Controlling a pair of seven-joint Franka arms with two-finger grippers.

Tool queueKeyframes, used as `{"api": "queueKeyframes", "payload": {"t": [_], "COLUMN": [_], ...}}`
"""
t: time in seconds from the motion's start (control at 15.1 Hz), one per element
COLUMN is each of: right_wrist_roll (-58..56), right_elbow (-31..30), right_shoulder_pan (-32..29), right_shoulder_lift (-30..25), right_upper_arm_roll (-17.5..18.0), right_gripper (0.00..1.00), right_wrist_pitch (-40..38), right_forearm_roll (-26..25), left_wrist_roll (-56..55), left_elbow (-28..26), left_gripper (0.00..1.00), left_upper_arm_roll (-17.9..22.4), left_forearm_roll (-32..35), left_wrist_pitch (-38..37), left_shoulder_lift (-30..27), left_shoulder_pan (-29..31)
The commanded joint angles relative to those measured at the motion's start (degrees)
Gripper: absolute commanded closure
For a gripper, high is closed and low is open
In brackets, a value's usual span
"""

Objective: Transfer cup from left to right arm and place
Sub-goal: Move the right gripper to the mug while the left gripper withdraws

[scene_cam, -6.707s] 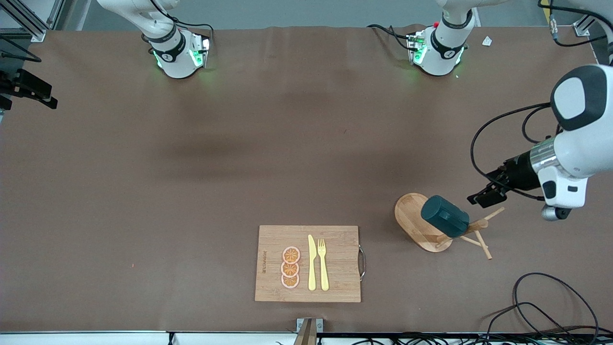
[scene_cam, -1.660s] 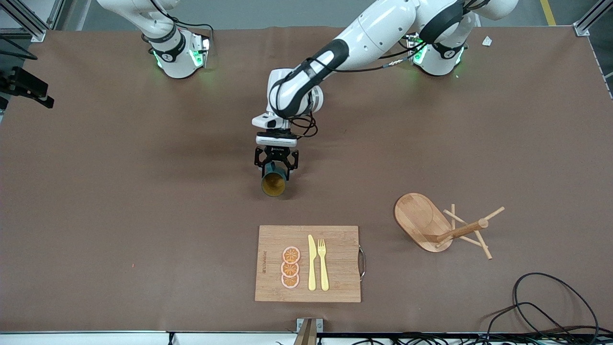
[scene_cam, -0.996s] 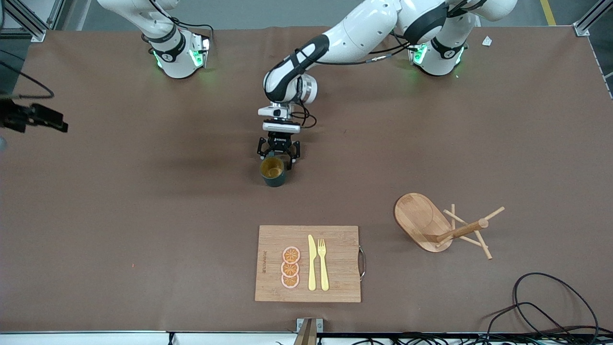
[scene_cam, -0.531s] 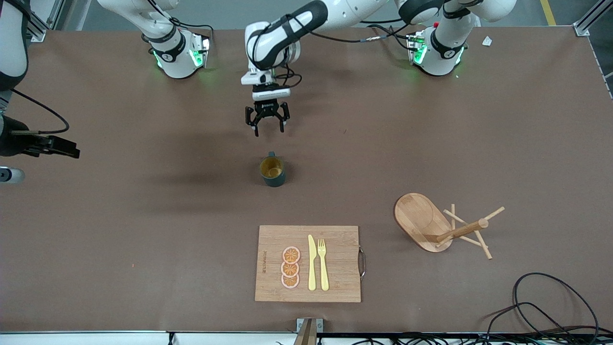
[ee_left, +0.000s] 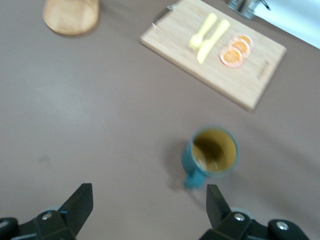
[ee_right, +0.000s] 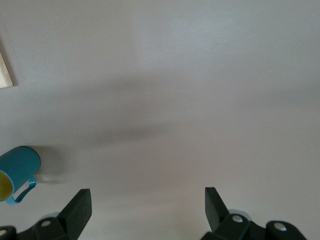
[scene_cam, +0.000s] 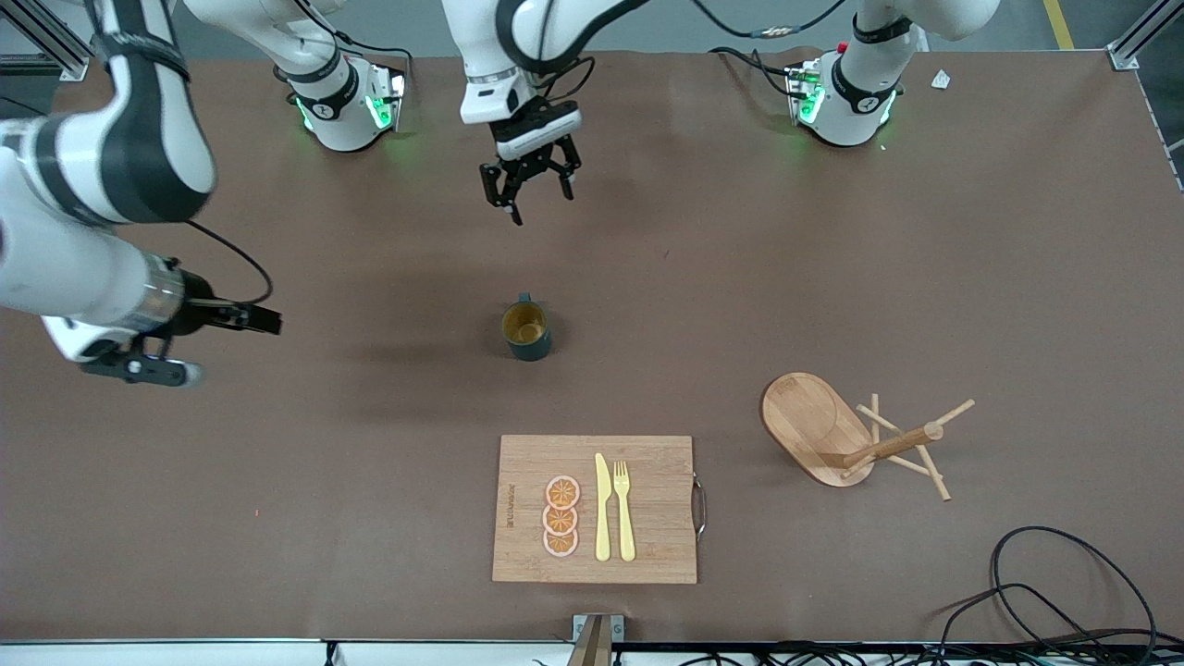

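The cup (scene_cam: pixel 527 330) stands upright on the brown table (scene_cam: pixel 832 259) (its yellowish inside showing), about midway between the two arms' ends and farther from the front camera than the cutting board (scene_cam: pixel 595 510), with nothing holding it. The left gripper (scene_cam: pixel 535 199) hangs over bare table with its jaws spread wide and empty. The right gripper (scene_cam: pixel 264 320) is over the table toward the right arm's end, jaws also apart and empty.

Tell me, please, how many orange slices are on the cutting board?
3, in one row on the cutting board beside the yellow knife: orange slices at and, the last nearest the front camera. None seems hidden.
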Motion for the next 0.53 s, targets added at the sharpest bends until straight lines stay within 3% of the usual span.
{"api": "queueKeyframes", "payload": {"t": [0.0, 0.46], "right_wrist_roll": [6.0, 15.1], "right_elbow": [-8.3, -18.6], "right_shoulder_pan": [4.3, 16.0], "right_shoulder_lift": [-2.1, -1.8], "right_upper_arm_roll": [-0.2, -0.2], "right_gripper": [0.00, 0.00], "right_wrist_pitch": [6.7, 24.3], "right_forearm_roll": [1.3, 4.7], "left_wrist_roll": [9.2, 41.0], "left_elbow": [-1.8, -1.6], "left_gripper": [0.00, 0.00], "left_upper_arm_roll": [-0.3, -0.6], "left_forearm_roll": [-7.3, -18.5], "left_wrist_pitch": [-0.5, -0.5], "left_shoulder_lift": [-5.6, -13.8], "left_shoulder_pan": [7.2, 28.5]}}
